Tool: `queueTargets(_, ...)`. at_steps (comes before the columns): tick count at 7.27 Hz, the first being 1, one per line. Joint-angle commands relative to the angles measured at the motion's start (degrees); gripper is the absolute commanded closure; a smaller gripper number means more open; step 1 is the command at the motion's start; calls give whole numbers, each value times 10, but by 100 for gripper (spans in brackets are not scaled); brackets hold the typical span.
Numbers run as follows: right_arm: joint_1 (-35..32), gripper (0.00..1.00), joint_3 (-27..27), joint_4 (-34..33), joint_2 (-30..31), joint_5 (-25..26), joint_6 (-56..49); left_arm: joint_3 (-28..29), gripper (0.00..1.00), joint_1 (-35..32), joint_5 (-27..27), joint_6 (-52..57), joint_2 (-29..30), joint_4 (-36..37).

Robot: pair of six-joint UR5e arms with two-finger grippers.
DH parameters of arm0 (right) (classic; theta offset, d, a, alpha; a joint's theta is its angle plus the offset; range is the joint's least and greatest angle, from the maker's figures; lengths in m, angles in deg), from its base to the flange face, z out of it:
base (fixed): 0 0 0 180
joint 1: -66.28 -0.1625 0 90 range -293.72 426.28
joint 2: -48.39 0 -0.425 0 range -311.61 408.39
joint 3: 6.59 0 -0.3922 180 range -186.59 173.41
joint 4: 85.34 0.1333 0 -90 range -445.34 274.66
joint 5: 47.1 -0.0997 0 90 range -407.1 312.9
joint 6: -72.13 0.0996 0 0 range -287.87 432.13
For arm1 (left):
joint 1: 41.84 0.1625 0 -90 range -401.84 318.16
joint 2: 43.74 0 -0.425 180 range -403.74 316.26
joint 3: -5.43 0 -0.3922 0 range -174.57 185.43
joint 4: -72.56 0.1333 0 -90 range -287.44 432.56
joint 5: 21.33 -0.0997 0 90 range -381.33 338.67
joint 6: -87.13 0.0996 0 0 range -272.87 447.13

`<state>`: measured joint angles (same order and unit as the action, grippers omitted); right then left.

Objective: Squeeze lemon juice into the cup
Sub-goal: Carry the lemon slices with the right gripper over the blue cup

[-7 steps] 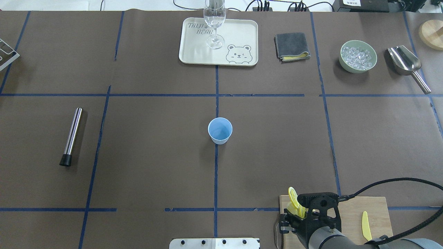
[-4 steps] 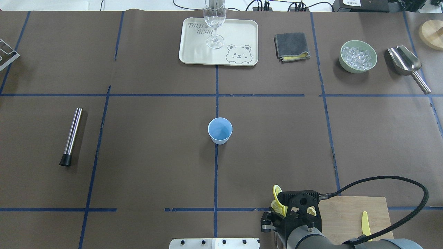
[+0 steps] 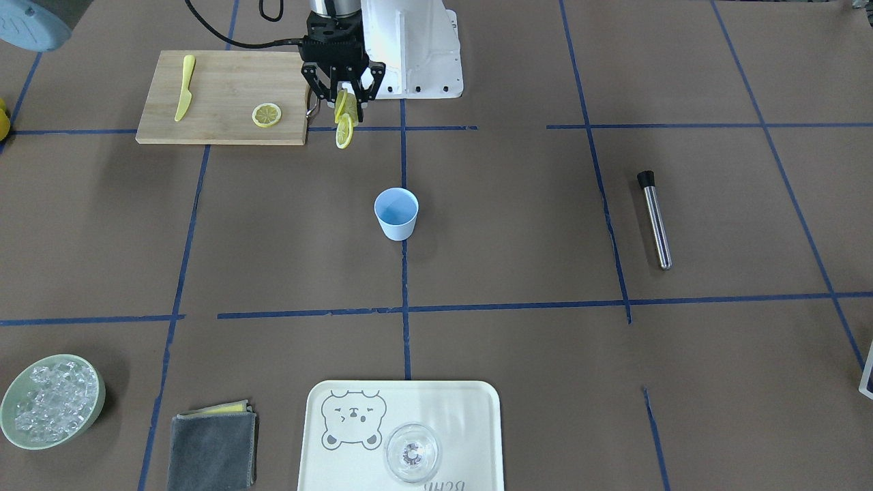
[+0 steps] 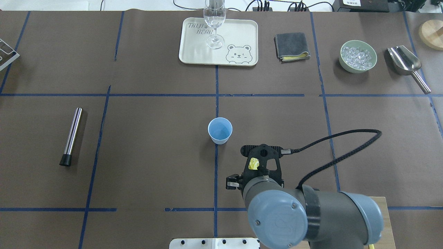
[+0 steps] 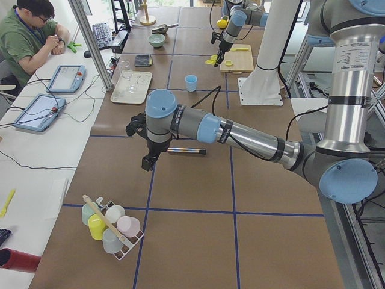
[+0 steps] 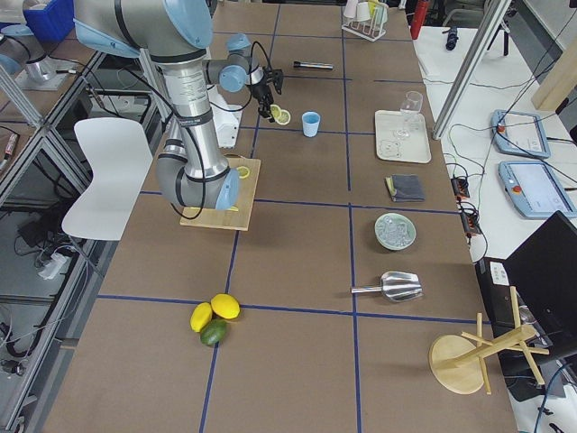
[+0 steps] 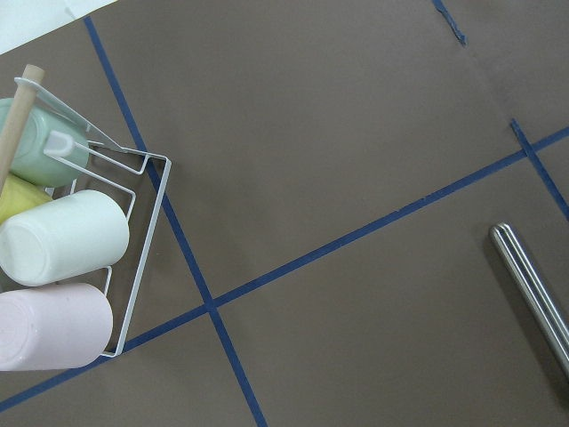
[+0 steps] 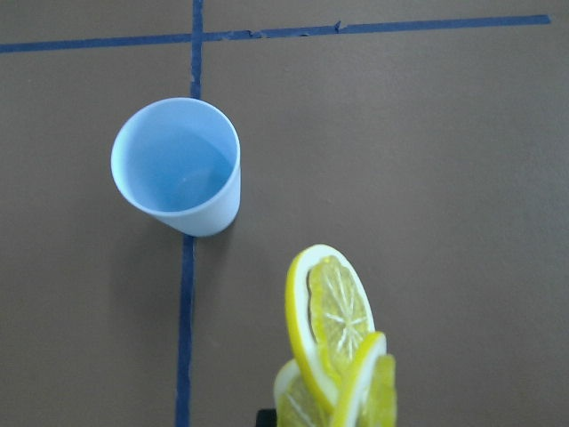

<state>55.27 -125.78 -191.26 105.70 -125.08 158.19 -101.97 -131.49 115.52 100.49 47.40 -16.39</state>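
The light-blue cup (image 4: 220, 130) stands upright and looks empty at the table's middle on a blue tape line. It also shows in the front view (image 3: 396, 213) and the right wrist view (image 8: 178, 166). My right gripper (image 3: 344, 108) is shut on several yellow lemon slices (image 3: 345, 128), held in the air short of the cup and a little to its right. The slices (image 8: 333, 338) stand on edge below the cup in the right wrist view. My left gripper (image 5: 146, 161) shows only in the exterior left view, over the table's left end. I cannot tell if it is open or shut.
A wooden cutting board (image 3: 218, 95) near the robot's base holds one lemon slice (image 3: 267, 114) and a yellow knife (image 3: 184, 87). A steel muddler (image 4: 71, 136) lies at the left. A tray (image 4: 242, 31) with a wine glass (image 4: 215, 20), a folded cloth (image 4: 291, 46), an ice bowl (image 4: 358, 56) and a scoop (image 4: 405, 64) are at the far edge.
My right arm has moved from over the cutting board forward and to the left, toward the cup, with the lemon slices still in its gripper. The cup has not moved.
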Motion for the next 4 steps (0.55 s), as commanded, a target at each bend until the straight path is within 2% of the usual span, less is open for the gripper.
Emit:
queueTargets(1,-59,60,80,-2,-86,-34,-19,-3,0,0,0,0,1,0)
queueTargets(3,-105,60,163,4,-151,-68,-55,-3,0,0,0,0,0,0)
queueTargets(4,-113,60,177,5,-156,-70,-63,-3,0,0,0,0,0,0)
